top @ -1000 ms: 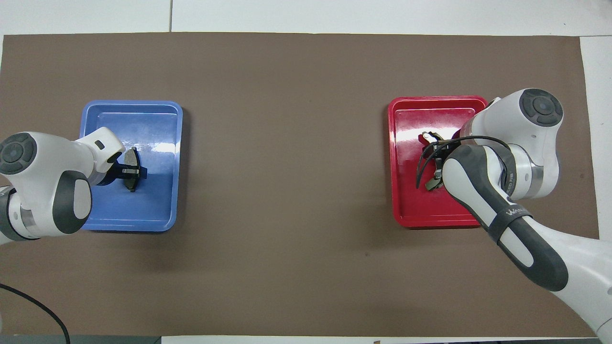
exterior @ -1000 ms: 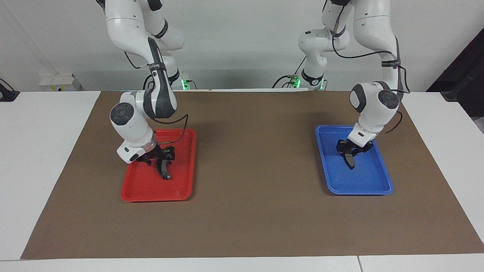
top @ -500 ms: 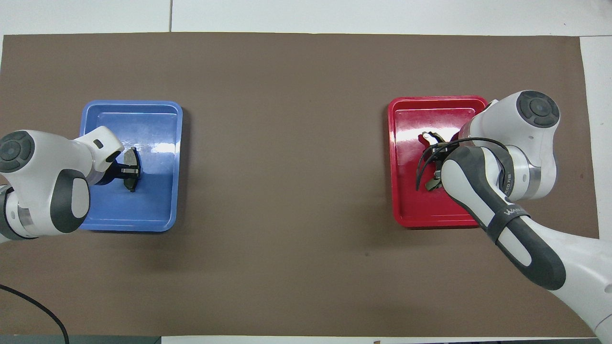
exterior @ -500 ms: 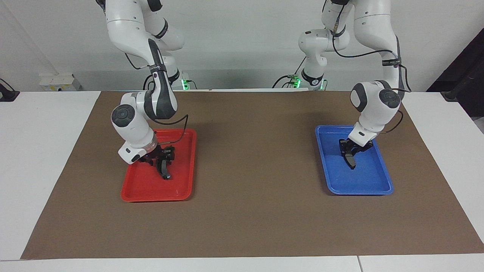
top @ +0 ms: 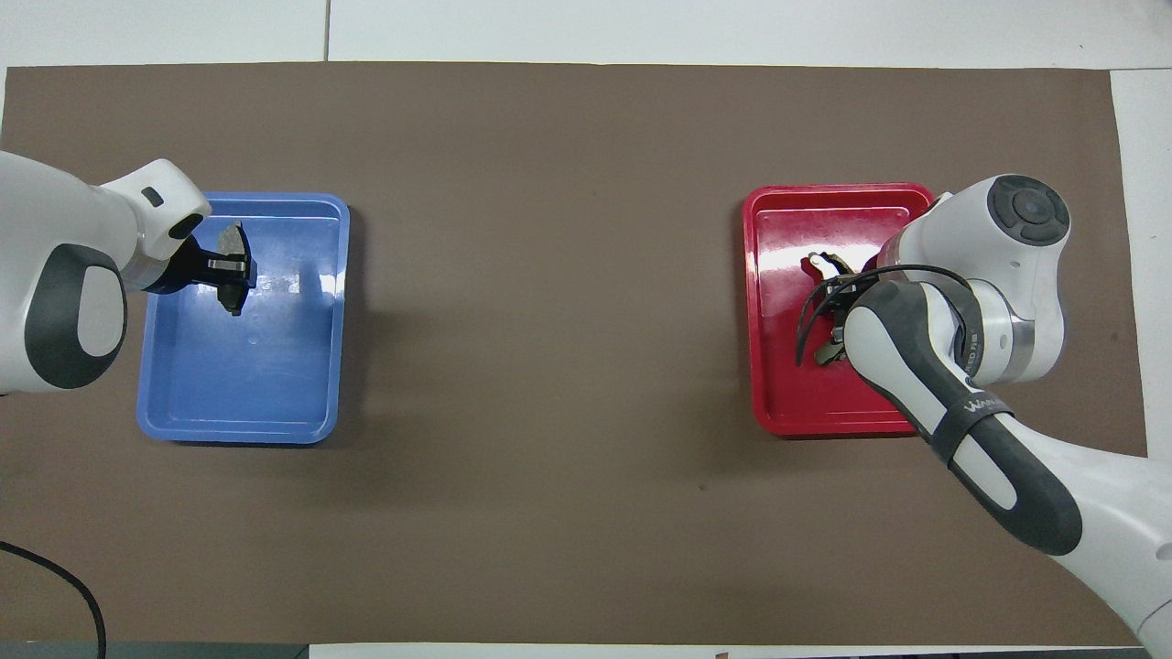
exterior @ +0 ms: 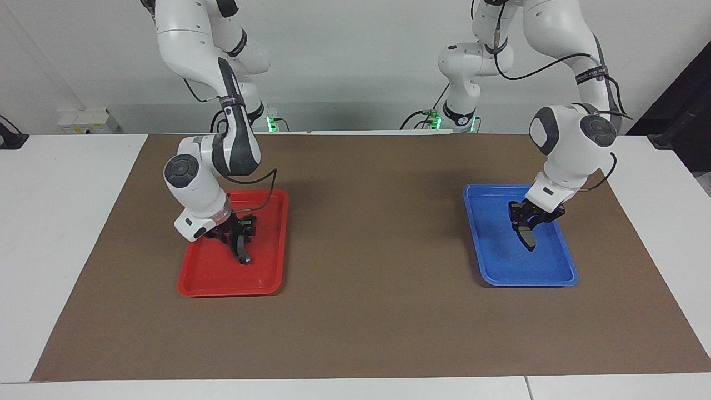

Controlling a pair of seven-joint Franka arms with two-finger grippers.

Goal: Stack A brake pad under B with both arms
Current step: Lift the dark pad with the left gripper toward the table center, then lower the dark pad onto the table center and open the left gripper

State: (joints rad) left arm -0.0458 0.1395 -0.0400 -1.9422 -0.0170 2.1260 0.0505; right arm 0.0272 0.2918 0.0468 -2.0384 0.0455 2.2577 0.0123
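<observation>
My left gripper (exterior: 526, 226) has lifted the stubby grey pad (exterior: 528, 238) clamped above the glossy blue tray (exterior: 566, 261); my right gripper (exterior: 240, 236) is closing around the curved pad (exterior: 242, 251).

White wall (exterior: 355, 55), brown-matted white table (exterior: 55, 222)

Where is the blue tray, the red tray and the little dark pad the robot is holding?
blue tray (exterior: 502, 269): facing view, bare floor.
red tray (exterior: 208, 280): facing view, bare floor.
short brake pad (top: 233, 249): overhead view, its face, clamped by the left gripper (top: 225, 265).
</observation>
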